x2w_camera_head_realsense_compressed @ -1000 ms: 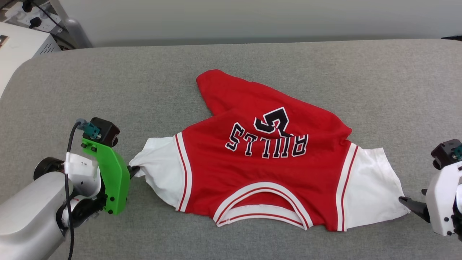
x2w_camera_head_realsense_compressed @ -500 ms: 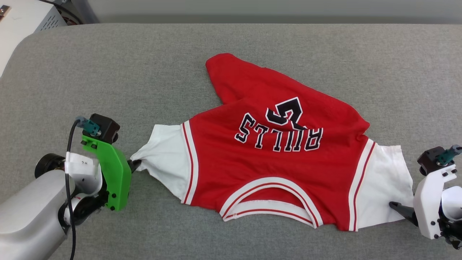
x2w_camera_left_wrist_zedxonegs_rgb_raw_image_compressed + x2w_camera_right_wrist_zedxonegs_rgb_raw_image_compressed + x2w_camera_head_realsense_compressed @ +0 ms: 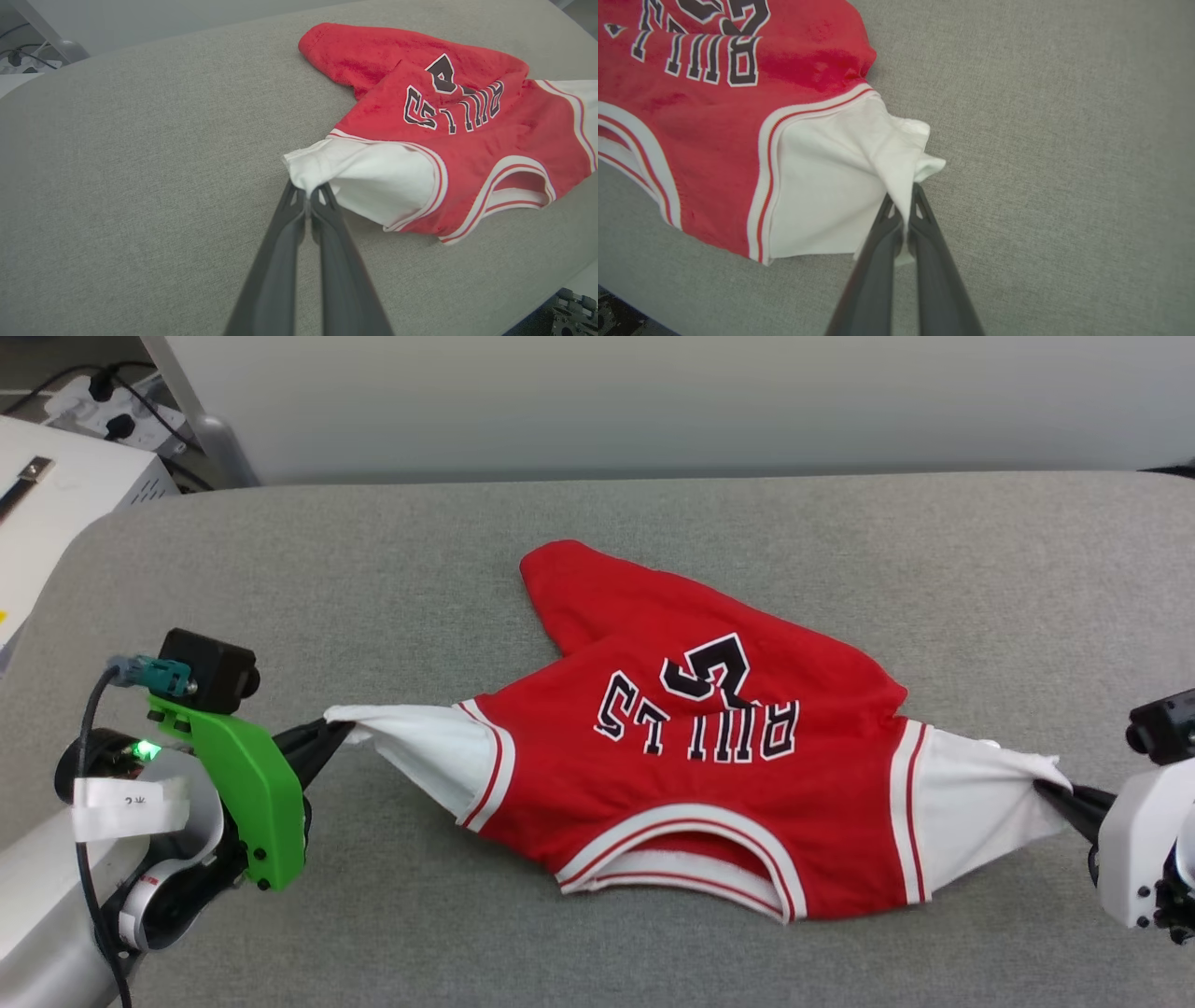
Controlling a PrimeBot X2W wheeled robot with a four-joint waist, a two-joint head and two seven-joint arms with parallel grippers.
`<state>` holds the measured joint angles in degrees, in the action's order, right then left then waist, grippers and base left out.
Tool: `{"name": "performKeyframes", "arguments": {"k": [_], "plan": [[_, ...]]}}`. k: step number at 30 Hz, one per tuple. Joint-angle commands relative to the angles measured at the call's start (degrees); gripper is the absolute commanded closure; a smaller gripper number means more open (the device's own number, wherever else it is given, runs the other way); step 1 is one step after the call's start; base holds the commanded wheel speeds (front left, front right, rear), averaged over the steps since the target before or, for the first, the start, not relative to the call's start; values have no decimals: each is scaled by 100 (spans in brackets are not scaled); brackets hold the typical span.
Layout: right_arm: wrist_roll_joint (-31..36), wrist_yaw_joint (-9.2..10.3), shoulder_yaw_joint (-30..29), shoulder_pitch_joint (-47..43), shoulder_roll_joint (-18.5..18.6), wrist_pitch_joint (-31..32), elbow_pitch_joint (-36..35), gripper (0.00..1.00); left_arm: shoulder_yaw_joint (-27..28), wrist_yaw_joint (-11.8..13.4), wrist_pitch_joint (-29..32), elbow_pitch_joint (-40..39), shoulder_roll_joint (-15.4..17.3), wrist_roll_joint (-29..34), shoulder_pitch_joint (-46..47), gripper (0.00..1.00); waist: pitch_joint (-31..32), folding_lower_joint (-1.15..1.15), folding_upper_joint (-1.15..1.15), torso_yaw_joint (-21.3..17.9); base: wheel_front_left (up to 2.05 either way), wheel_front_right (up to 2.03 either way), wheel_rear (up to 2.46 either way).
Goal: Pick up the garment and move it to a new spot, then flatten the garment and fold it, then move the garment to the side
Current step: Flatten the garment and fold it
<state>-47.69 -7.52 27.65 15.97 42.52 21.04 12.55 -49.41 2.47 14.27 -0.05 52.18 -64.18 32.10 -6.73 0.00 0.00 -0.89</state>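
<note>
- Head view: the garment (image 3: pixel 709 803) lies print side up on the grey fabric-covered table (image 3: pixel 373 579), stretched between the left jaws and the right jaws.
- Left jaws: closed on the outer edge of the white left sleeve (image 3: pixel 425 751). The cloth is drawn to a point at the tips and lifted a little off the table there.
- In the left wrist view the two dark fingers (image 3: pixel 271 270) are pressed together, with bunched white cloth caught at their tips.
- Right jaws: closed on the outer edge of the white right sleeve (image 3: pixel 971 803), which gathers into folds towards the tips.
- In the right wrist view the right arm's fingers (image 3: pixel 873 280) meet around a narrow fold of white cloth. A loose corner of the sleeve sticks out just beyond the tips.
- The black, white-outlined print (image 3: pixel 700 709) sits about midway between the two sets of jaws. It reads upside down from the robot's side, and its number is partly hidden in a fold.
- The striped neck opening (image 3: pixel 677 859) lies between the jaws, on the robot's side of the line joining them.
- The red body is rumpled rather than flat. One red lobe (image 3: pixel 579 588) reaches away from both jaws towards the far side of the table.
- A green bracket (image 3: pixel 247 784) sits directly behind the left jaws, and a white bracket (image 3: pixel 1134 849) behind the right jaws.
</note>
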Motion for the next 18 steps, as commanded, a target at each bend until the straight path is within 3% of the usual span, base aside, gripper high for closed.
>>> {"name": "performKeyframes", "arguments": {"k": [1, 10, 18], "plan": [[-31, 3, -130, -64, 61, -78, -134, 100, 81, 72, -71, -154, 97, -56, -67, 100, 265, 0, 0, -64, 0, 0, 0], [65, 3, -1137, 114, 80, -94, -1347, 100, 637, 337, -442, -1236, 386, 164, 416, 100, 402, 0, 0, -92, 0, 0, 0], [254, 3, -1800, 839, -142, 158, -2071, 100, 899, 363, -512, -1256, 43, 610, 1425, 100, 214, 0, 0, -91, 0, 0, 0]]}}
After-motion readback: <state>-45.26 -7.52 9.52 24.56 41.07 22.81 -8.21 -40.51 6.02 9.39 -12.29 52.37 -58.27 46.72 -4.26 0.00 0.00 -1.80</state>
